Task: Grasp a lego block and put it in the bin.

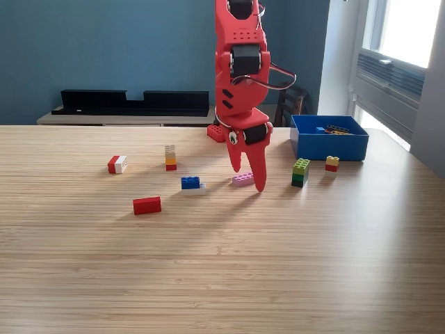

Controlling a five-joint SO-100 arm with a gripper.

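My red gripper (248,177) hangs point-down over the middle of the wooden table, fingers wide open. A pink flat lego block (242,179) lies between its tips. A blue-on-white block (192,185) sits to the left, and a red block (147,205) lies nearer the front left. The blue bin (328,138) stands at the back right with a few blocks inside. A green stacked block (300,172) and a yellow-and-red block (332,163) rest in front of the bin.
A red-and-white block (117,164) and a tall stacked block (170,158) stand on the left half. Another red block (216,133) lies behind the arm. A dark chair (290,104) and a low shelf (132,104) sit beyond the table's far edge.
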